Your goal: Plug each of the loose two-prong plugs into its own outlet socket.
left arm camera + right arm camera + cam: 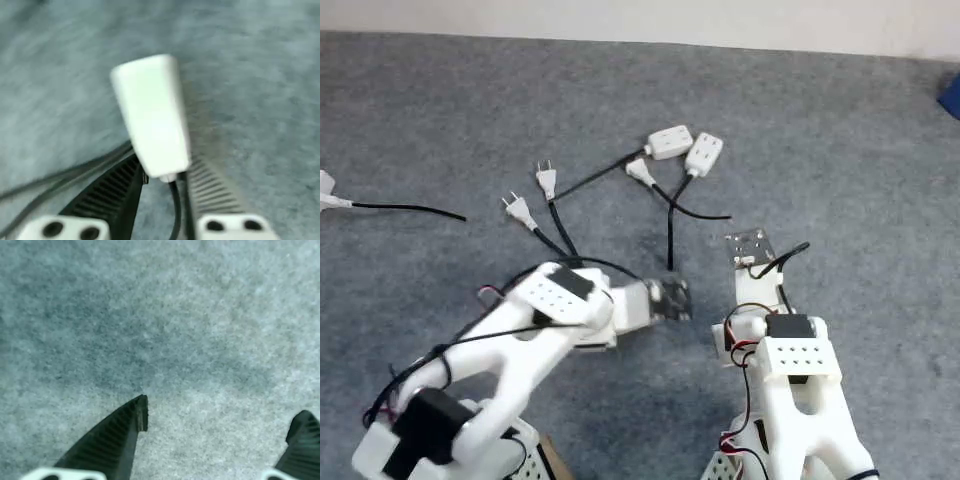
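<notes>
Two white outlet sockets (670,142) (703,153) lie side by side on the grey carpet at the back. A white two-prong plug (640,170) lies just in front of them. Farther left lie another two plugs (547,180) (519,208), prongs pointing away. My left gripper (670,298) (167,165) is shut on a white connector (152,115) with a black cable; no prongs show on it. To its right, my right gripper (750,250) (220,425) hangs open over bare carpet, nothing between its fingers.
Black cables (670,235) run from the sockets and plugs toward the arms and cross between them. Another white piece with a black cable (328,195) lies at the far left edge. A blue object (952,95) pokes in at the right edge.
</notes>
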Action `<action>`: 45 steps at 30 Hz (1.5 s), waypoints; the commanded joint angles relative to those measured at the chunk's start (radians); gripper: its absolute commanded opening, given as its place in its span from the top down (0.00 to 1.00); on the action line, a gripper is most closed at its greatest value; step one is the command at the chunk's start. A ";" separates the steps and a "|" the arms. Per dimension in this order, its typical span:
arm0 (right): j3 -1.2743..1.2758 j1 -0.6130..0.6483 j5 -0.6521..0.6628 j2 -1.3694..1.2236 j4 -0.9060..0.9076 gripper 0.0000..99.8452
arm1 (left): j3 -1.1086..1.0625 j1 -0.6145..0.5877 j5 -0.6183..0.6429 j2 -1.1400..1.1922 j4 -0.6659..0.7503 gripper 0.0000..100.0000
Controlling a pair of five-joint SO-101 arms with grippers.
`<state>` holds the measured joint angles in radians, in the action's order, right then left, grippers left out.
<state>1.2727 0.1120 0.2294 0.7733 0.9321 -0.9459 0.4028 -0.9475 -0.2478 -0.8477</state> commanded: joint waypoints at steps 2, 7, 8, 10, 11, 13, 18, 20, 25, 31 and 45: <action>-0.005 0.007 0.011 -0.004 -0.015 0.59 | 0.125 -0.010 -0.035 0.068 -0.052 1.00; -0.005 0.007 0.011 -0.004 -0.015 0.59 | 0.203 -0.007 -0.035 0.068 -0.210 1.00; -0.005 0.007 0.011 -0.004 -0.015 0.59 | 0.211 -0.005 -0.037 0.068 -0.233 1.00; -0.005 0.007 0.011 -0.004 -0.015 0.59 | 0.220 0.012 -0.037 0.068 -0.288 1.00; -0.005 0.007 0.011 -0.004 -0.015 0.59 | 0.220 0.021 -0.040 0.068 -0.310 1.00; -0.005 0.007 0.011 -0.004 -0.015 0.59 | 0.217 0.025 -0.071 0.074 -0.331 1.00; 0.007 0.010 0.012 -0.004 -0.015 0.59 | 0.194 0.012 -0.115 0.073 -0.394 1.00; 0.008 0.010 0.012 -0.004 -0.016 0.59 | 0.168 0.015 -0.127 0.067 -0.431 1.00; 0.013 0.010 0.012 -0.004 -0.031 0.59 | 0.156 0.047 -0.130 0.015 -0.566 1.00; 0.015 0.010 0.012 -0.004 -0.041 0.59 | 0.136 0.044 -0.123 -0.240 -0.667 0.99; 0.015 0.010 0.012 -0.004 -0.039 0.59 | 0.077 0.048 0.236 -0.240 -0.299 0.69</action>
<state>1.2927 0.1120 0.2294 0.7733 0.9045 -0.8753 0.4319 -0.8109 -0.4764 -1.2329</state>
